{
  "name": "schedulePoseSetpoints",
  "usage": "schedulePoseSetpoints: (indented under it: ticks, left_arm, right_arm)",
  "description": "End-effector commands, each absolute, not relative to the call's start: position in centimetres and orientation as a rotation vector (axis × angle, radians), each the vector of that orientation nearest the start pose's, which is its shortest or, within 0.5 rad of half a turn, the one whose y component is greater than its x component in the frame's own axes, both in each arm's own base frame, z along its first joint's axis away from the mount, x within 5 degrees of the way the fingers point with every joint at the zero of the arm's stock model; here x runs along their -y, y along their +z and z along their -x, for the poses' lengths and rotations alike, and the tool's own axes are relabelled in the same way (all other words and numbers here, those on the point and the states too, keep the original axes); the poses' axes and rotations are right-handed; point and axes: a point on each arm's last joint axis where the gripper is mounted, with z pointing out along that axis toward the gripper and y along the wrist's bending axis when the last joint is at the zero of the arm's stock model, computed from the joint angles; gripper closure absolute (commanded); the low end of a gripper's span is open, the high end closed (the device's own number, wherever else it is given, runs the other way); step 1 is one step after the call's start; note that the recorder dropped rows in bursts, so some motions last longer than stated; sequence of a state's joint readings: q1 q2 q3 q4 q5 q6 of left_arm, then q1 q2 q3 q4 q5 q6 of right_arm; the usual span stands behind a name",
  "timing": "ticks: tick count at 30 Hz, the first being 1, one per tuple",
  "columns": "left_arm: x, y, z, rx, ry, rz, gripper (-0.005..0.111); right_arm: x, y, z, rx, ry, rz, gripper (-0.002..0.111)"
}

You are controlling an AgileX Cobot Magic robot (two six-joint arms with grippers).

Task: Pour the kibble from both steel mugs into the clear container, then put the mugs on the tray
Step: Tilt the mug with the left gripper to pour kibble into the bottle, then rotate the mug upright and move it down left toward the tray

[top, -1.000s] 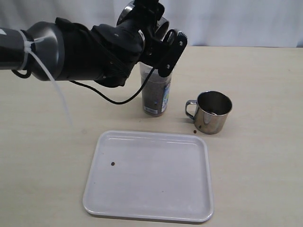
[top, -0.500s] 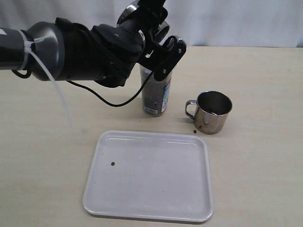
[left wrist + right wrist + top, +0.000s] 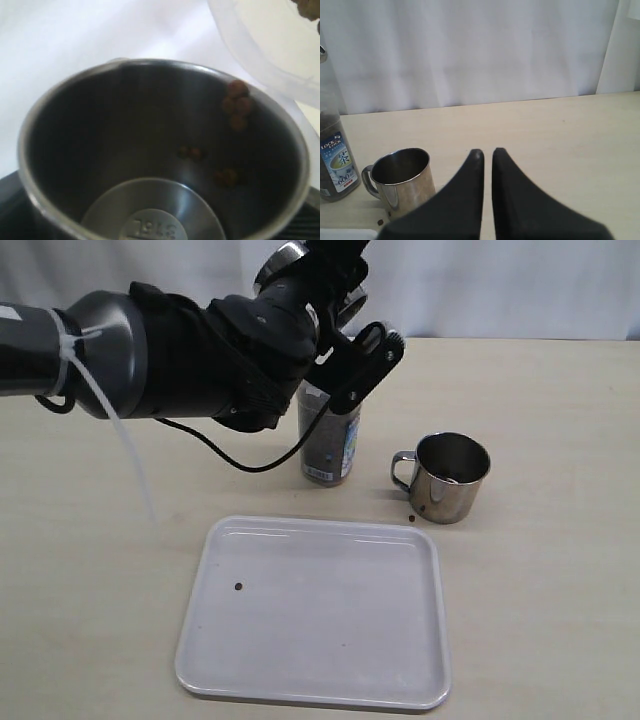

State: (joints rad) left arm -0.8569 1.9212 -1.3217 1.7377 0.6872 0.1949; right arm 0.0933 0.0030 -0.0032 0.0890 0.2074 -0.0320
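pale table, one mug tipped high over the container

light wood-grain table [image 3: 560,570] with a white curtain [image 3: 500,285] behind it carries everything. the left arm [image 3: 150,350] reaches in from the left side, and the left jaws stand wide, clamped around the held mug [image 3: 345,298], which is tipped well over above the mouth of the clear container [image 3: 330,445]. looking straight into that mug from the left wrist, a few pellets of kibble [image 3: 237,105] cling to the inner wall near the rim, with a few more deeper in; the bottom is bare steel. the container stands upright on the table under the arm, its visible lower part dark with kibble and its blue-and-white label near the base.

the second mug [image 3: 450,478] stands upright just to the right of the container, apart from it, handle turned toward the container. the tray [image 3: 330,640] lies flat in front of both, nearer the camera. one loose pellet [image 3: 238,587] sits on the tray's left part, and a second pellet [image 3: 411,517] lies on the table between the second mug and the tray's far rim.

the right jaws show only in the right wrist view: pressed together with nothing between them, above the table near the second mug and not touching it
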Motion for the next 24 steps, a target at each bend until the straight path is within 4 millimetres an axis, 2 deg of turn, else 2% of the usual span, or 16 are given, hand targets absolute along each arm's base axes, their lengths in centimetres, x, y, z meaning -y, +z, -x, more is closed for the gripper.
schedulePoseSetpoints:
  ticks: [1,10,13,24]
  left_arm:
    - [29.1,25.1,-32.0,-0.757,1.419,-1.972,0.107]
    - [29.8,26.2,-31.7,-0.758,1.442,-1.929,0.107]
    - [30.0,26.2,-31.5,-0.683,1.478,-1.978,0.107]
    - [30.1,26.0,-31.4,-0.599,1.511,-2.034,0.107]
  right_arm:
    - [-0.7,19.4,-5.5,-1.694,0.13,0.05,0.104]
    - [-0.7,19.4,-5.5,-1.694,0.13,0.05,0.104]
    - [-0.7,19.4,-5.5,-1.694,0.13,0.05,0.104]
    - [-0.7,19.4,-5.5,-1.694,0.13,0.05,0.104]
